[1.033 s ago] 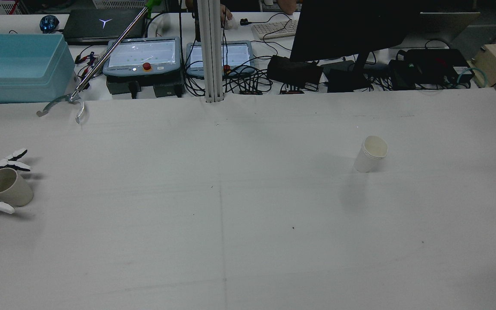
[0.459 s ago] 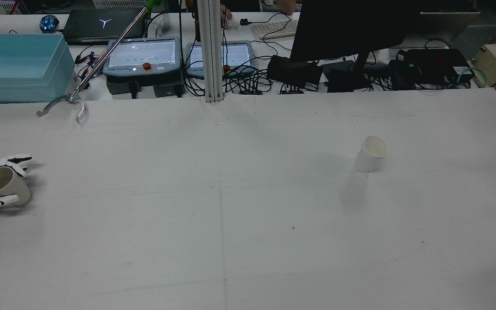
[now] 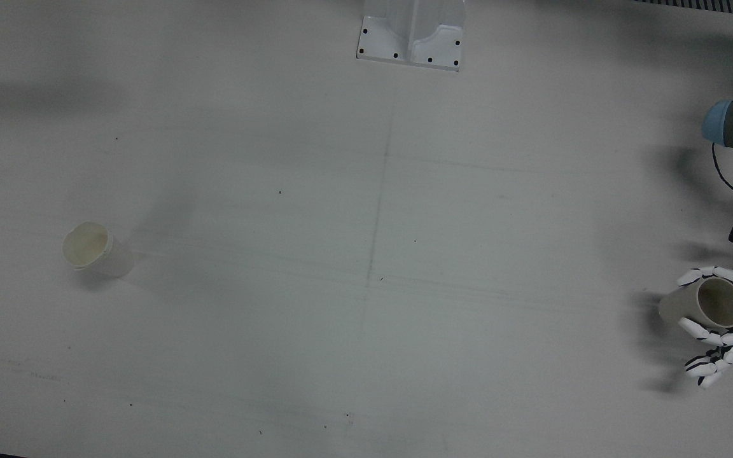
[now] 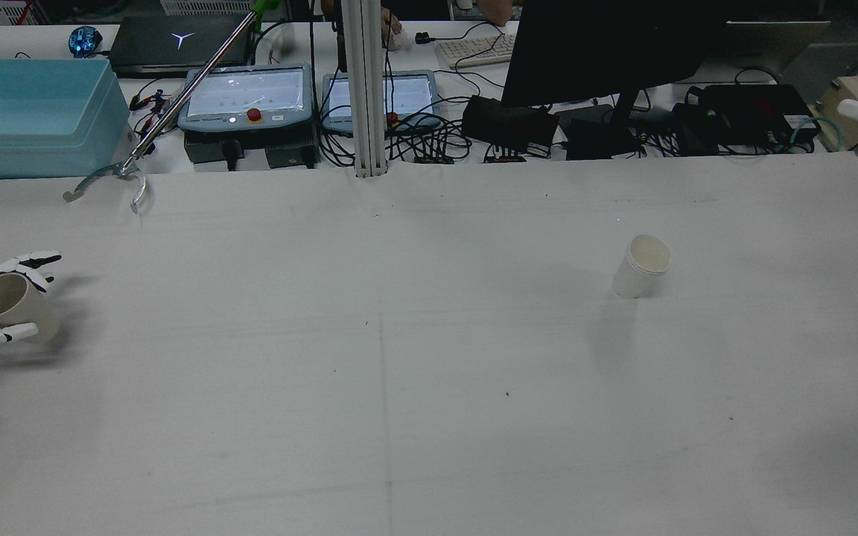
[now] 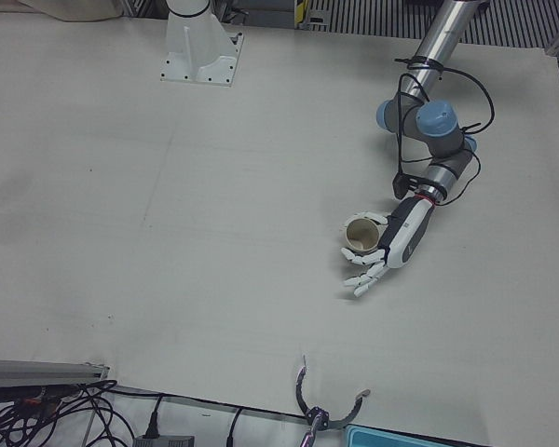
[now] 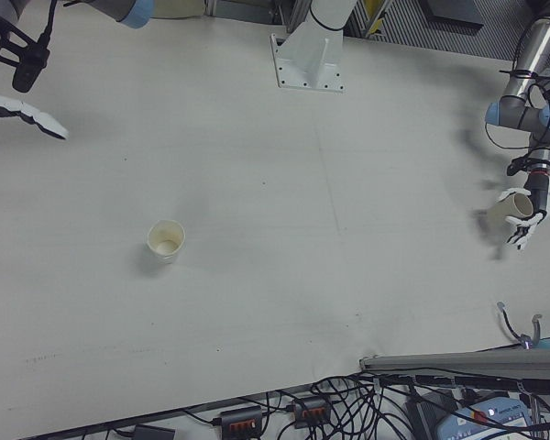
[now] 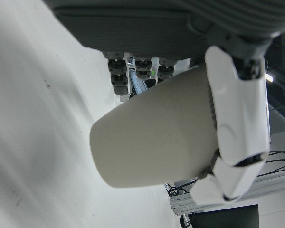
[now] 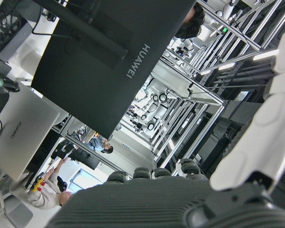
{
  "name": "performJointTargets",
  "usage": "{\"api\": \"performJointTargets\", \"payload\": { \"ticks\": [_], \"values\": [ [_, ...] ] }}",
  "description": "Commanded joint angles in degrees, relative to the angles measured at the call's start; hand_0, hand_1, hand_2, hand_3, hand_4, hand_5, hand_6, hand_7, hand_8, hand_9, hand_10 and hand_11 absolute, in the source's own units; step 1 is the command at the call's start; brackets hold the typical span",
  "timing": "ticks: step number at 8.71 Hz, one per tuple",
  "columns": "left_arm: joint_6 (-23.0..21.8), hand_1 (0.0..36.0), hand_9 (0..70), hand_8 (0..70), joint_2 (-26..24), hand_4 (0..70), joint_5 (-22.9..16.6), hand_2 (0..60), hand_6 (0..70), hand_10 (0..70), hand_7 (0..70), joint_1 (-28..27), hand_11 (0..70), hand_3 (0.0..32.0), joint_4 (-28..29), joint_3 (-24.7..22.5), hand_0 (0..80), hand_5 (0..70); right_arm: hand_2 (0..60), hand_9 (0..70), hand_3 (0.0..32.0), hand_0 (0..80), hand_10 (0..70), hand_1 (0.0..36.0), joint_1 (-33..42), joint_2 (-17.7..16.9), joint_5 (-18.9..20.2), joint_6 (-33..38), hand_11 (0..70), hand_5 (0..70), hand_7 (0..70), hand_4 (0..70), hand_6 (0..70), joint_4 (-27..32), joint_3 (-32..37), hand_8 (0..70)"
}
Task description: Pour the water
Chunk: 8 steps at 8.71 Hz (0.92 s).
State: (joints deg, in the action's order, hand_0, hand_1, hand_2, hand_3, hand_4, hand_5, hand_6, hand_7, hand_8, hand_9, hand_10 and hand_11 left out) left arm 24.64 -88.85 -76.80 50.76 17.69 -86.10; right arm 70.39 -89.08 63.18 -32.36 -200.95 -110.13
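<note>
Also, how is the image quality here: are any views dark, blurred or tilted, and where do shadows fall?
Front view: dim, greyish; soft shadows beside the cup in the left robot hand and the other cup. Rear view: table evenly lit, background dark. Left hand view: lies sideways, cup fills the frame, background soft. Right hand view: sideways, shows the room, monitor and part of the hand.

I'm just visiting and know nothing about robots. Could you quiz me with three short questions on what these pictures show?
1. True or false: the left hand holds a paper cup.
2. The other cup stands: A) upright on the table, apart from both hands; B) inside the blue bin; C) in the right hand.
3. Fill in: the held cup is upright, with its mouth turned toward the ____.

Key: 1 true; 2 A; 3 ceiling.
</note>
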Motion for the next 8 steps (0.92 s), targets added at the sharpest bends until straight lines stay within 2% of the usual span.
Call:
{"api": "performJointTargets", "payload": {
  "ticks": [1, 2, 4, 5, 6, 7, 8],
  "values": [
    [-0.2, 36.0, 9.5, 5.7, 0.8, 45.4, -0.1, 60.0, 11.6, 9.9, 18.1, 0.0, 16.8, 0.0, -3.9, -4.9, 53.3, 65.8, 15.7, 3.6, 0.0, 42.0, 2.7, 10.9, -8.0, 3.0, -0.6, 3.4, 5.1, 3.9, 3.3, 5.1, 1.6, 18.3, 18.1, 0.8],
    [-0.2, 36.0, 9.4, 5.6, 1.3, 45.0, -0.1, 60.0, 11.5, 9.8, 18.0, 0.1, 16.6, 0.0, -4.6, -6.3, 53.5, 65.6, 14.4, 3.5, 0.0, 44.9, 3.0, 11.9, -9.8, 2.9, -3.1, 6.7, 5.7, 5.4, 4.5, 6.4, 2.1, 18.9, 19.2, 0.7],
    [-0.2, 36.0, 9.2, 5.6, 2.4, 44.5, -0.1, 60.0, 11.6, 9.7, 17.9, 0.1, 16.5, 0.0, -5.4, -8.1, 53.6, 65.3, 12.7, 3.7, 0.0, 45.3, 6.4, 11.8, -12.7, 2.6, -3.4, 6.1, 10.6, 3.0, 2.6, 5.2, 1.6, 18.4, 17.6, 0.9],
    [-0.2, 36.0, 9.3, 5.6, 3.0, 44.4, -0.1, 60.0, 11.7, 9.7, 18.0, 0.0, 16.5, 0.0, -5.4, -8.2, 53.6, 65.1, 14.5, 0.7, 0.0, 46.7, 3.4, 15.2, -15.3, 2.2, -6.9, 2.3, 6.7, 0.0, 0.0, 0.9, 0.0, 18.5, 16.5, 0.0],
    [-0.2, 36.0, 9.4, 5.6, 3.8, 44.8, 0.0, 60.0, 11.6, 9.8, 18.1, 0.0, 16.7, 0.0, -5.3, -8.2, 53.2, 65.0, 15.1, 0.0, 0.0, 45.6, 1.1, 14.4, -18.5, 0.3, -12.4, -2.0, 3.3, 0.0, 0.0, 0.0, 0.0, 18.8, 14.9, 0.0],
    [-0.2, 36.0, 9.6, 5.6, 4.7, 44.9, -0.1, 60.0, 11.6, 10.0, 18.0, 0.1, 16.9, 0.0, -4.9, -8.6, 53.4, 64.6, 14.5, 0.0, 0.0, 43.4, 1.3, 12.8, -21.1, -0.8, -17.5, -2.4, 3.5, 0.0, 0.0, 0.0, 0.0, 18.9, 14.7, 0.0],
    [-0.8, 36.0, 9.5, 5.7, 5.4, 45.0, -0.1, 60.0, 11.7, 9.9, 18.0, 0.1, 16.8, 0.0, -4.9, -9.0, 52.9, 64.5, 14.4, 0.2, 0.0, 42.0, 2.3, 12.1, -23.6, -1.1, -20.1, -2.4, 4.8, 0.0, 0.0, 0.0, 0.0, 18.9, 14.2, 0.0]
  ]
}}
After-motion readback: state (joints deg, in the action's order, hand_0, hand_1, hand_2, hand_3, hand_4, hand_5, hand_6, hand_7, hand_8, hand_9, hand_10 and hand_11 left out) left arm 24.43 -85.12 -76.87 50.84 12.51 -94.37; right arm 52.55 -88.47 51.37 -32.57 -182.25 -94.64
